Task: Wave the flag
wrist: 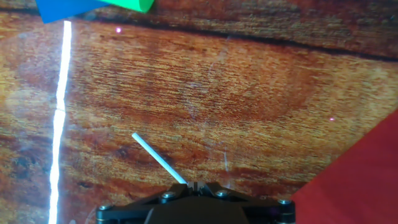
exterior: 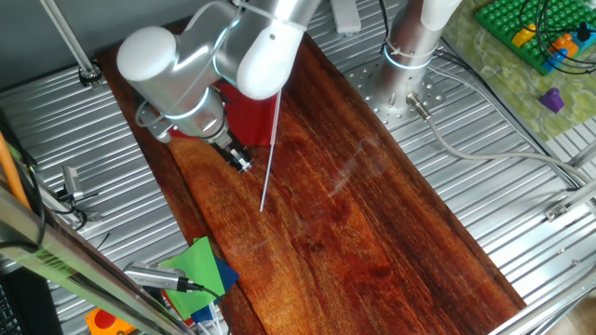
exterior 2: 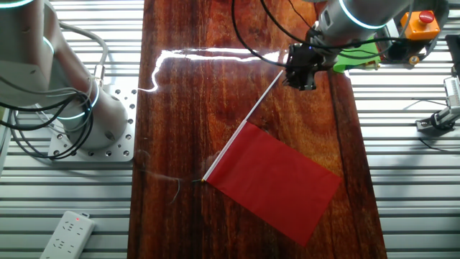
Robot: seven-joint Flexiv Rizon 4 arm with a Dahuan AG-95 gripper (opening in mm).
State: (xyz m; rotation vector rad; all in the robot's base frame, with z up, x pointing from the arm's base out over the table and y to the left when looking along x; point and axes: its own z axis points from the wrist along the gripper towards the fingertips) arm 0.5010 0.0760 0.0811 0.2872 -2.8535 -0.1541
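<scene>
- Pincer (exterior 2: 300, 78) of the single robot arm sits low over the dark wooden bench (exterior 2: 187, 101), right at the bare end of the flag's white stick.
- Hand view shows the stick running in under the black body of the pincer (wrist: 194, 186), its free tip poking out beyond; whether the jaws are clamped on it or merely beside it cannot be told.
- One flag (exterior 2: 277, 180) is present: a red cloth spread flat on the bench, its stick slanting from the cloth's corner up to the pincer.
- From one fixed view, the arm hides most of the red cloth, leaving the flag (exterior: 270, 163) mainly as a thin white line.
- Two coloured sheets, one green (exterior: 200, 265) and one blue (exterior: 226, 276), lie at the bench's edge, well apart from the flag.
</scene>
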